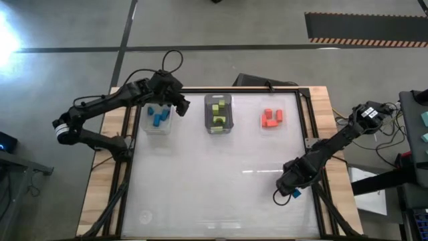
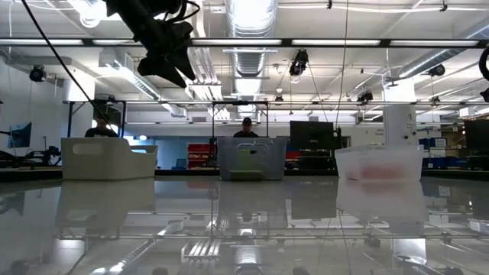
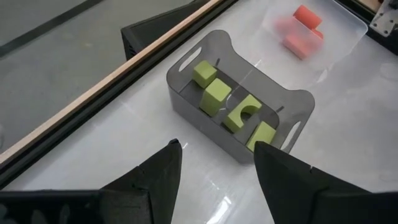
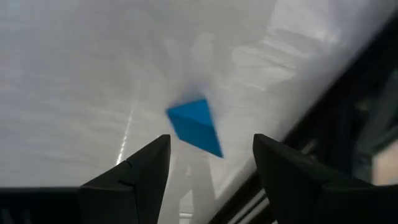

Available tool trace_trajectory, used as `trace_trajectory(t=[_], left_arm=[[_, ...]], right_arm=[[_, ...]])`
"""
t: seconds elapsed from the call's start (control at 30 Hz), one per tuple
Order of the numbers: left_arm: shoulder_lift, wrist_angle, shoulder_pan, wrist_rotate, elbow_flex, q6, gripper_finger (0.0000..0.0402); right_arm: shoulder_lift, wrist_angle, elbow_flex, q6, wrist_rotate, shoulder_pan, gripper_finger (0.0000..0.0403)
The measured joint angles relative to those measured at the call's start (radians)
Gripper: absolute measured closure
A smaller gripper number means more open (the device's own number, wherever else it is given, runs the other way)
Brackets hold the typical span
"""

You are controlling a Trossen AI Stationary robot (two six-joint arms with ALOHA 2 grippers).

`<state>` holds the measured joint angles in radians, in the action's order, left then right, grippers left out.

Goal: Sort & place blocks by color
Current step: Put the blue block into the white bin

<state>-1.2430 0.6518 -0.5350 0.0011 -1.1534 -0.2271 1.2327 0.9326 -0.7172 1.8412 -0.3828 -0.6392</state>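
My right claw [image 1: 290, 192] sits low at the lower right of the high view, near the tabletop's [image 1: 200, 187] right edge, its fingers spread apart above a lone blue block [image 4: 194, 126] without clamping it. My left claw [image 1: 175, 100] hangs released at the upper left, just right of the bin of blue blocks [image 1: 158, 118]. The green blocks [image 1: 218, 114] fill the middle bin [image 3: 292, 102], and the orange-red blocks [image 1: 271, 118] lie in the right-hand bin [image 2: 380, 163].
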Motion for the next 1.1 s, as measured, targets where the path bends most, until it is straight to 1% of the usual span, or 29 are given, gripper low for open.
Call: trace_trajectory(t=[0.17,0.23,0.5,0.57,0.63,0.7,0.97,1.03,1.1], left_arm=[[0.000,0.000,0.000,0.000,0.000,-0.001,0.0216],[0.000,0.000,0.000,0.000,0.000,-0.002,0.0216],[0.000,-0.002,0.000,0.001,0.000,-0.004,0.0217],[0.000,-0.003,0.000,0.001,0.000,-0.005,0.0217],[0.000,-0.007,0.000,0.001,0.000,-0.005,0.0217],[0.000,-0.018,0.000,0.001,0.000,-0.005,0.0217],[0.000,-0.051,0.000,0.001,0.000,-0.005,0.0217],[0.000,-0.051,0.000,0.001,0.000,-0.005,0.0217],[0.000,-0.051,0.000,0.001,0.000,-0.005,0.0217]], right_arm=[[0.002,-0.171,0.066,0.001,0.000,0.000,0.0184],[0.011,-0.213,0.090,0.006,-0.003,0.000,0.0184],[0.035,-0.220,0.102,-0.010,-0.018,0.000,0.0184],[0.034,-0.231,0.106,-0.011,-0.018,0.000,0.0192],[0.034,-0.244,0.112,-0.010,-0.024,0.000,0.0210],[0.034,-0.254,0.116,-0.009,-0.044,0.000,0.0236],[0.027,-0.270,0.116,-0.005,-0.060,0.000,0.0361],[0.015,-0.274,0.115,-0.010,-0.059,0.000,0.0379],[-0.009,-0.272,0.116,-0.006,-0.048,0.000,0.0385]])
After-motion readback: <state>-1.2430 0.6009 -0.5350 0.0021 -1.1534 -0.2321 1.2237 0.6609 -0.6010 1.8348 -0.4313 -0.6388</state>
